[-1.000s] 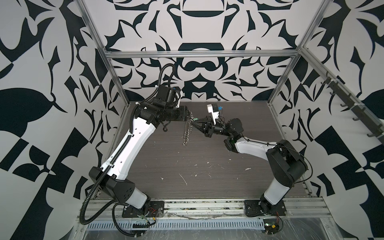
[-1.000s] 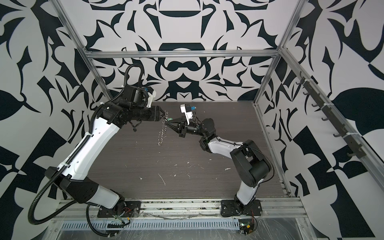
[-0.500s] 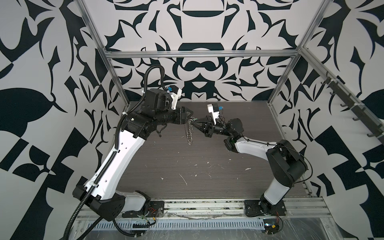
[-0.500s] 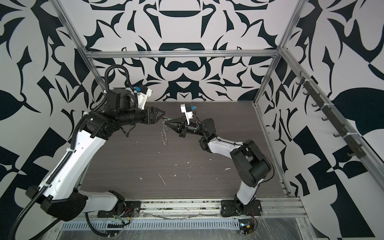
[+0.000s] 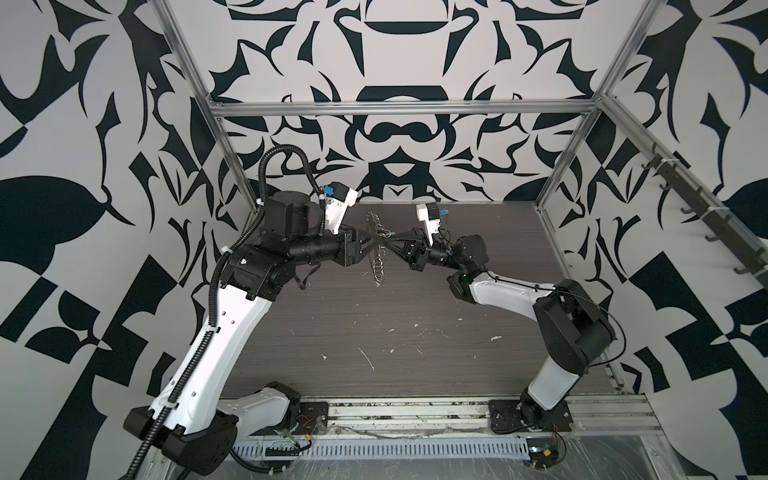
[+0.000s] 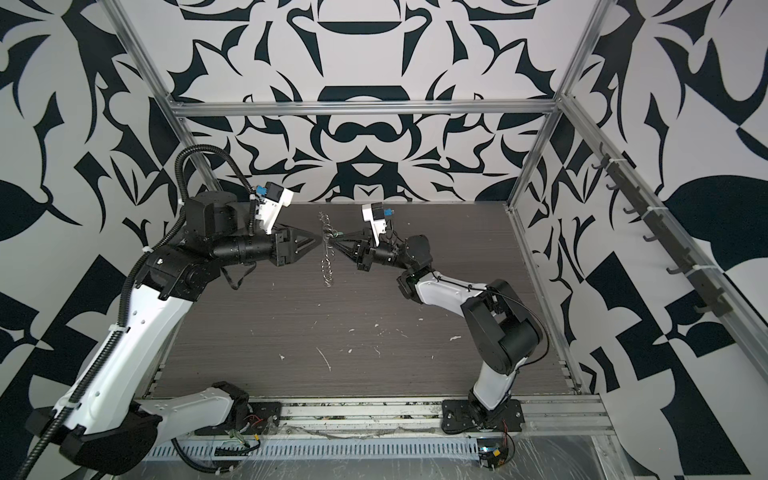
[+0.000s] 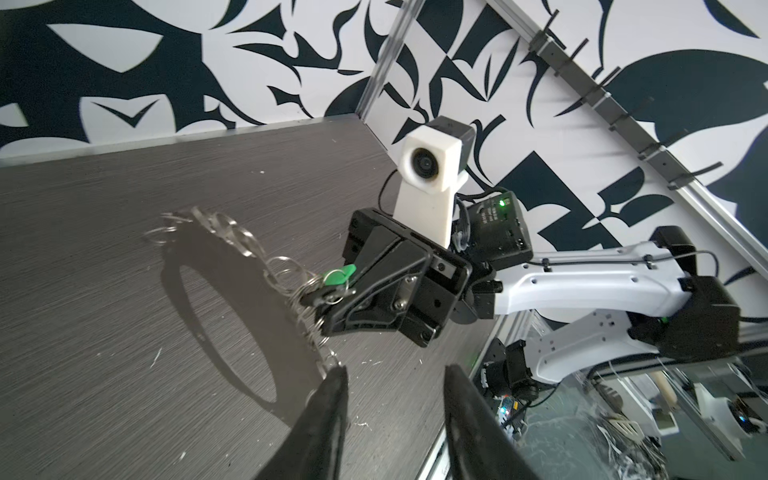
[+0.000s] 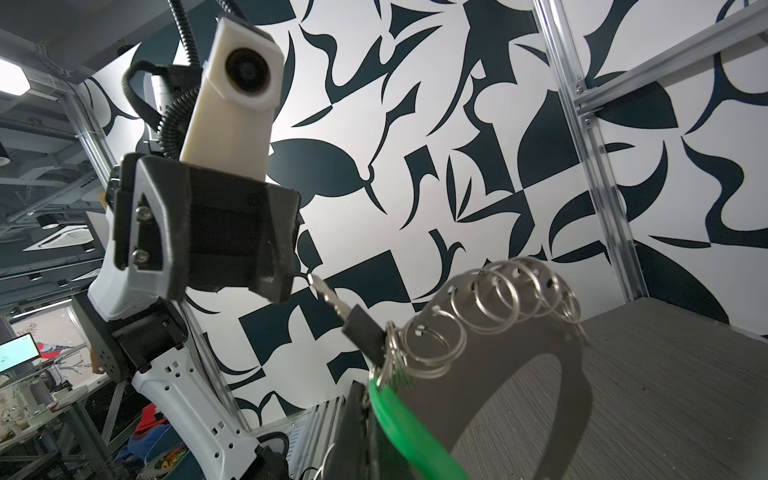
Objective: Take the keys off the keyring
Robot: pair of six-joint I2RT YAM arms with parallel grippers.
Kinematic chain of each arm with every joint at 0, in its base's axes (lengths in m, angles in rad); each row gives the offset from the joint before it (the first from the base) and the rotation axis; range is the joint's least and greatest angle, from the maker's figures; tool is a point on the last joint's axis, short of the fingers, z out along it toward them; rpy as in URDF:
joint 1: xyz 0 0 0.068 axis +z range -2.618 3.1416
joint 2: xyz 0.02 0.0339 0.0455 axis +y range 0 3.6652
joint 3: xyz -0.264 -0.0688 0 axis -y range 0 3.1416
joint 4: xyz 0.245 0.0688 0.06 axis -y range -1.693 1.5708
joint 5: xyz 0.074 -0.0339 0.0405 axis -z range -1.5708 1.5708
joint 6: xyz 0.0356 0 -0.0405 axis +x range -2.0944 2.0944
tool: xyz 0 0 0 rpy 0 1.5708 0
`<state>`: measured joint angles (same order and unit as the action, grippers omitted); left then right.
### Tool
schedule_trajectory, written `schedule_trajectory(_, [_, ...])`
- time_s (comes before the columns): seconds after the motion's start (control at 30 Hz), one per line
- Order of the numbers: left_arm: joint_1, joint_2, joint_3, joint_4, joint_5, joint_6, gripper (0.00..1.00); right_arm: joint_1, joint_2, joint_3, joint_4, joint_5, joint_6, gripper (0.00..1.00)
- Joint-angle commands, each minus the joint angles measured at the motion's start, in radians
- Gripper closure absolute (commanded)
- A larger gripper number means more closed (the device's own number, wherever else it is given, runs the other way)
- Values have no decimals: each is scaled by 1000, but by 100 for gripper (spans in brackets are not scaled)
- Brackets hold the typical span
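RIGHT: right gripper (image 7: 322,326) clamped on keyring (image 8: 505,361), aloft near desk (image 5: 415,332) far edge, middle | LEFT: left gripper (image 7: 395,372) parted, empty, just beside keys (image 8: 359,328) | NEXT: centre jaws over protruding blade, close firmly, pull straight off

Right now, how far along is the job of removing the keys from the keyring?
Done: nothing is off; the key and green tag hang on the keyring. In hand: the right end effector is shut on the keyring, holding it aloft; the left end effector stands open near the key's tip. Left: grip the key and work it free.
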<state>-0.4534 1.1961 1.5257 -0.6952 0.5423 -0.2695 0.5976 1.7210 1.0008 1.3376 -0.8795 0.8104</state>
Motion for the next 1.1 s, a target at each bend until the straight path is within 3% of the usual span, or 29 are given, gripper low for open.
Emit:
schedule_trajectory(0.0, [3, 15, -9, 29, 82, 8, 62, 4, -72, 58, 87, 14, 7, 100])
schedule_trajectory(0.2, [16, 41, 14, 26, 68, 36, 65, 4, -82, 76, 86, 13, 19, 100])
schedule_trajectory(0.4, [24, 49, -2, 47, 19, 67, 63, 4, -84, 91, 61, 3, 26, 100])
schedule_trajectory(0.87, [47, 114, 47, 113, 174, 44, 63, 9, -86, 133, 25, -32, 36, 100])
schedule_trajectory(1.07, [47, 110, 41, 136, 188, 33, 69, 12, -80, 147, 9, -45, 35, 100])
